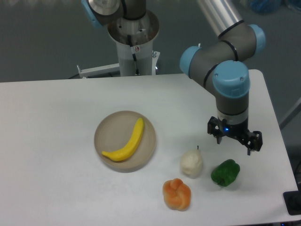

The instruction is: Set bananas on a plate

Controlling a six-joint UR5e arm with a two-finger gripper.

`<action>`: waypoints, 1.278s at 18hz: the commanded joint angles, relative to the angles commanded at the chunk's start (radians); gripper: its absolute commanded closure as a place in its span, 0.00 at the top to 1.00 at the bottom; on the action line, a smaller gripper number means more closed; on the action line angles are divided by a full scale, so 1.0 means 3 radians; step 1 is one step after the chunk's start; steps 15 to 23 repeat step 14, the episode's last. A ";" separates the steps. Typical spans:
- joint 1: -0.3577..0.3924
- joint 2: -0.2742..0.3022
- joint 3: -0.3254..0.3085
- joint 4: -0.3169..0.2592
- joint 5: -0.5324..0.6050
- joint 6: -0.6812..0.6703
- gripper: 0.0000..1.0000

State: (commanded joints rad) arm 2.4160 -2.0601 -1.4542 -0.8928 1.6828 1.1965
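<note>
Your white table (pixel 56 141) sits against a dark grey floor. Beige plate (pixel 109 132) left of centre, the banana (pixel 127 143) lying diagonally in it. Gripper (pixel 234 141) hovers right, above the green pepper (pixel 225 173), fingers spread, holding nothing.

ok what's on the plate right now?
One yellow banana lies on the plate, running diagonally from the upper right to the lower left rim. Nothing else is on it. The bit of plate under the banana is covered. The gripper is off to the right, apart from it.
</note>
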 joint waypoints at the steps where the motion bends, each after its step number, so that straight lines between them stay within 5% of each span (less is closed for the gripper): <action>1: 0.0000 0.0000 0.0000 0.0000 0.0000 0.0000 1.00; 23: 0.0010 -0.0005 0.0020 0.0000 -0.0041 0.0000 1.00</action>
